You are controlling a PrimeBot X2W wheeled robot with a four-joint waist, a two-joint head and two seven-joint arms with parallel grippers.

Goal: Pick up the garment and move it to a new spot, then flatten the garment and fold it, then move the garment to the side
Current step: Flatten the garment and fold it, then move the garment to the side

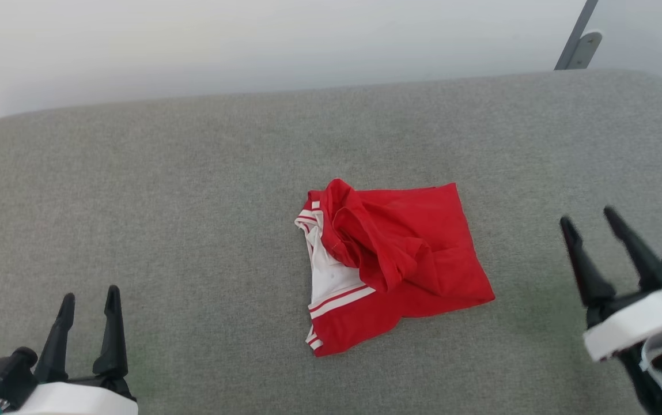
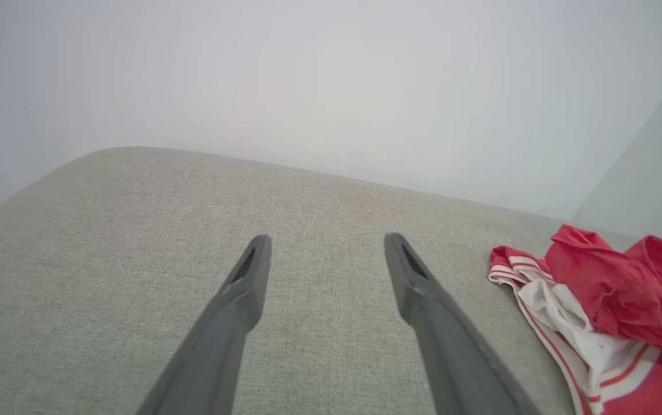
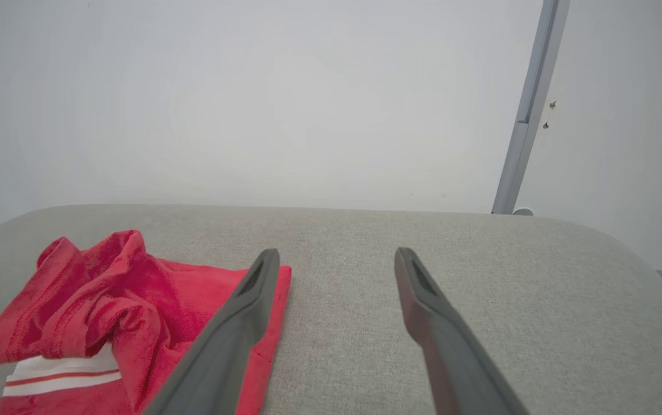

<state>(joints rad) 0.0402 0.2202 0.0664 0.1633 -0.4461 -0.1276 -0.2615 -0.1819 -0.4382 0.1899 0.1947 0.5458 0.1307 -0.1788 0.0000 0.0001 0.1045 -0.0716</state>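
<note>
Head view: garment [image 1: 400, 259] lies loosely bunched, centred on cushion [image 1: 163, 202]. Left gripper [image 1: 90, 293] near-left, right gripper [image 1: 586, 215] at right. Both spread, empty, standing clear; probably approach or after release.

A grey woven-fabric surface [image 1: 192, 202] spans the head view, with a gently curved far edge and rounded far corners. Behind that far edge rises a plain pale wall [image 1: 250, 40]. Beyond the far right corner a slim grey metal post [image 1: 576, 34] runs up the wall, slanting in the head view, with a small rounded bracket [image 1: 590, 43] beside its foot. In the right wrist view, two small dark screws [image 3: 549, 115] sit on the wall just right of the post.
</note>
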